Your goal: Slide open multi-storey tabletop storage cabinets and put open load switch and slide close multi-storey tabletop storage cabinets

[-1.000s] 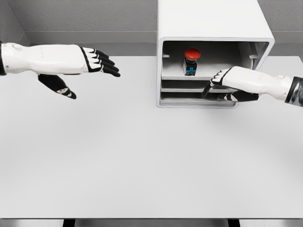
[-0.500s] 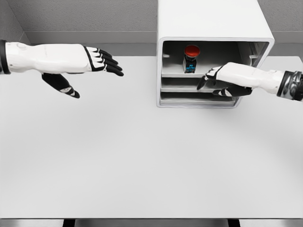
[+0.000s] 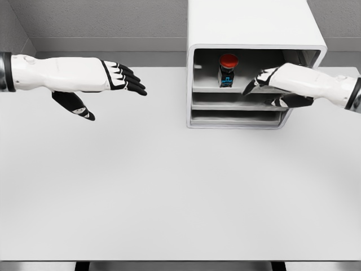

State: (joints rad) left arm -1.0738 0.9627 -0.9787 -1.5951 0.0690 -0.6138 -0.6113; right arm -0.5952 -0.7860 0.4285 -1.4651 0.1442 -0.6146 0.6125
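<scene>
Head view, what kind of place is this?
Likely a simulated lab bench: a bare white table, a white tabletop storage cabinet holding a red-capped switch, and plain grey walls behind.

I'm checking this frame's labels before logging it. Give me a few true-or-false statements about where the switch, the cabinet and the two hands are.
1. The load switch with the red cap stands on the top shelf of the cabinet. True.
2. The right hand grasps the switch. False: it is at the cabinet's open front, beside the switch, holding nothing.
3. The left hand hovers over the table, well left of the cabinet, fingers extended. True.
4. The cabinet lies tipped on its side. False: it stands upright at the table's far edge.
5. The left hand holds a drawer. False: it holds nothing.
</scene>
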